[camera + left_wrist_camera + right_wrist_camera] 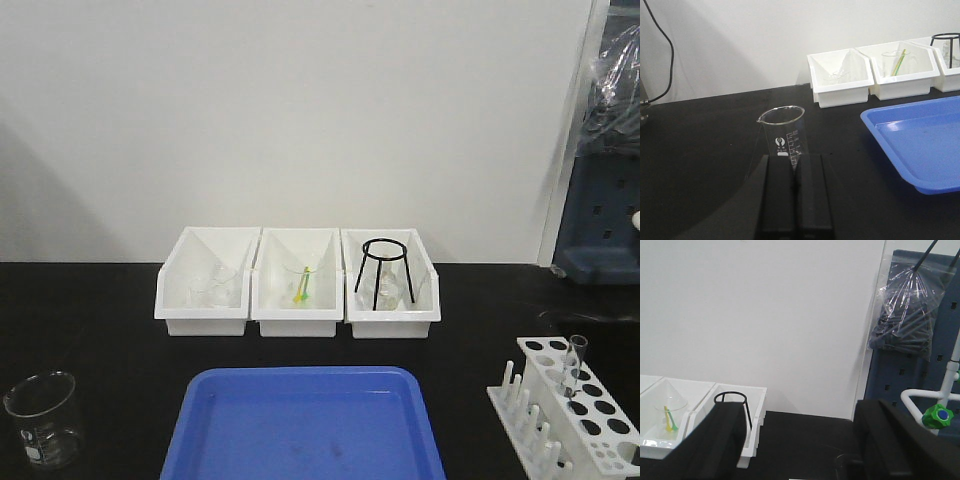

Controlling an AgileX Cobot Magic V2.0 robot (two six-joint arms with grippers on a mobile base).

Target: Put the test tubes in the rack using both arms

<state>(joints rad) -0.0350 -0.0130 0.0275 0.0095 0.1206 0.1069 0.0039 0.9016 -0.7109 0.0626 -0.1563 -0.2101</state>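
Note:
The white rack (575,415) stands at the front right of the black table, its pegs along the left side. One clear test tube (576,358) stands upright in a hole near the rack's far end. Neither arm shows in the front view. In the left wrist view my left gripper (795,158) is shut with nothing between its fingers, low over the table just short of a glass beaker (783,132). My right gripper (802,412) is open and holds nothing, its fingers (715,440) wide apart above the table's right part.
A blue tray (305,425) lies at the front centre. Three white bins (297,285) line the back; the right one holds a black tripod ring (382,270). The beaker (44,418) is at the front left. A blue pegboard (920,365) stands at the right.

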